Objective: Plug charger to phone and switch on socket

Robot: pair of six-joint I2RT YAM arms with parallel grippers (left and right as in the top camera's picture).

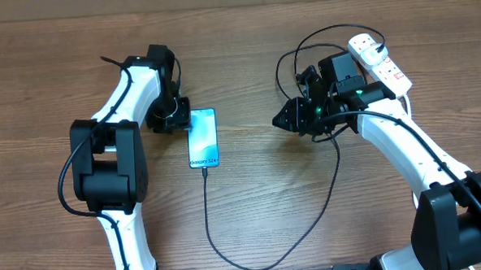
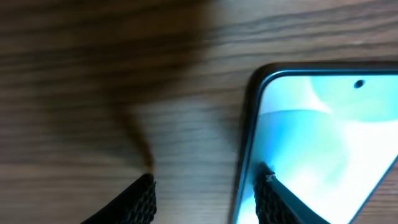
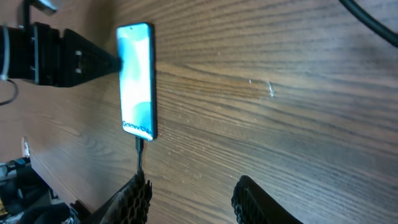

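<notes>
The phone (image 1: 202, 138) lies flat mid-table with its screen lit. The black charger (image 1: 208, 222) has its tip in the phone's near end, loops along the front and runs back toward the white socket (image 1: 380, 62) at the far right. My left gripper (image 1: 180, 117) is open at the phone's far left corner; in the left wrist view its jaws (image 2: 205, 193) straddle the phone's edge (image 2: 245, 143), one finger over the screen. My right gripper (image 1: 280, 121) is open and empty to the right of the phone (image 3: 137, 81), jaws (image 3: 189, 199) above bare wood.
The socket's thick white cord (image 1: 408, 105) runs down by my right arm. Loops of black cable (image 1: 290, 59) lie behind my right wrist. The wooden table (image 1: 244, 37) fills the view. My left arm (image 3: 56, 56) shows in the right wrist view.
</notes>
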